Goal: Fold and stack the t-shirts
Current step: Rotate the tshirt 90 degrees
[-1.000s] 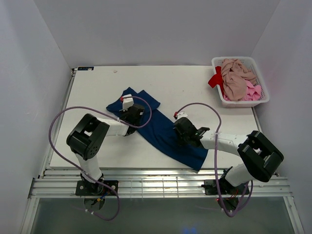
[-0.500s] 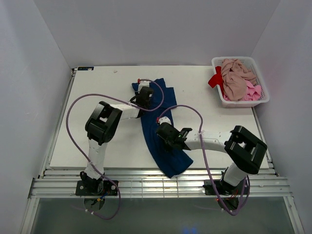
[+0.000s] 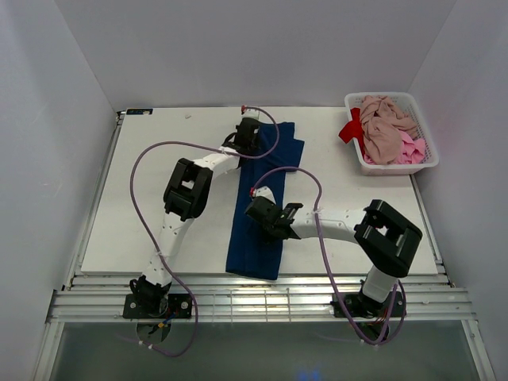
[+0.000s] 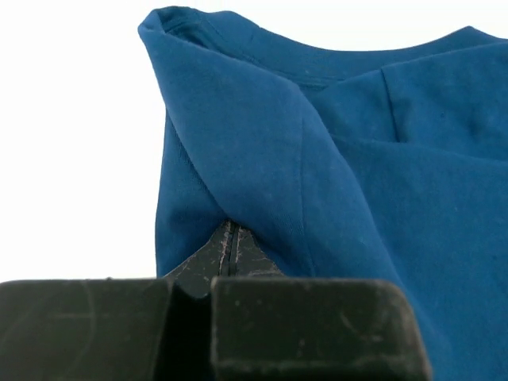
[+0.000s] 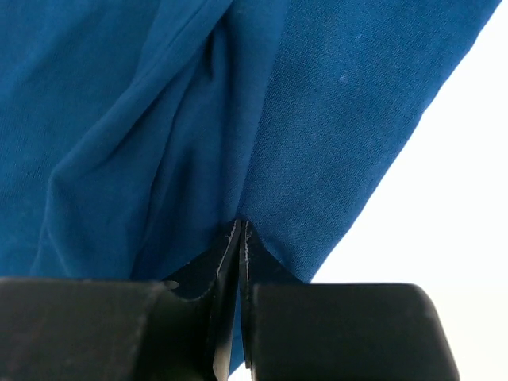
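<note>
The navy t-shirt (image 3: 258, 238) lies on the worktop (image 3: 159, 159) as a long narrow strip running from far to near, a little right of the middle. Its near hem comes about to the worktop's near edge, and its far end stops short of the far edge.

The left gripper (image 3: 248, 136) sits at the strip's far left corner. In the left wrist view its jaws are pinched together on a fold of blue cloth just below the collar (image 4: 238, 36). The right gripper (image 3: 258, 210) is on the strip about halfway along, its jaws likewise closed tight on a ridge of the cloth beside the shirt's side edge.

A broad stretch of white worktop lies left of the strip, and a narrower one lies between it and the basket (image 3: 397, 168) in the far right corner. In the basket are heaped a pink-beige tee (image 3: 382, 131), a red one (image 3: 352, 131) and a bright pink one (image 3: 413, 151), well apart from both arms.
</note>
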You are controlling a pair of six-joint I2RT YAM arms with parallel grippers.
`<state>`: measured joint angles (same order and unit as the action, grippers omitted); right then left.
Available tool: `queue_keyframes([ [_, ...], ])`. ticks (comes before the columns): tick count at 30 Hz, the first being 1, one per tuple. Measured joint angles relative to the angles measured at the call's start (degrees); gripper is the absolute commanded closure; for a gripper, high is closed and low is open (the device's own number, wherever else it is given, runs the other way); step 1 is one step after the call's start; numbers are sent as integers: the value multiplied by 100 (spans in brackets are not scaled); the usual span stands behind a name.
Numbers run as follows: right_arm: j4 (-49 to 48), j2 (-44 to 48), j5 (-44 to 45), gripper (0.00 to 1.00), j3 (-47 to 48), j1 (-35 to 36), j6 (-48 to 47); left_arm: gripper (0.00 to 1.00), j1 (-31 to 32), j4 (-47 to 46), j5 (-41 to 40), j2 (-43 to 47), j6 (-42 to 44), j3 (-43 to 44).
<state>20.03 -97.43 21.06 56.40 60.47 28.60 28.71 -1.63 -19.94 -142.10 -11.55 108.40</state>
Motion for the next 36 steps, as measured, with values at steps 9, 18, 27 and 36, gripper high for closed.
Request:
queue_keyframes([
  [9,-22,-177,142,92,162,-343,42,100,-57,470,374,-916,164,1624],
  [18,22,-155,361,77,168,-798,66,100,-299,127,850,-1034,306,1672],
  [27,629,857,1261,57,138,-850,-83,34,-273,-90,1086,-446,691,1296],
  [36,337,2004,914,58,-48,-761,-409,36,72,-190,109,3287,-9,-1740],
])
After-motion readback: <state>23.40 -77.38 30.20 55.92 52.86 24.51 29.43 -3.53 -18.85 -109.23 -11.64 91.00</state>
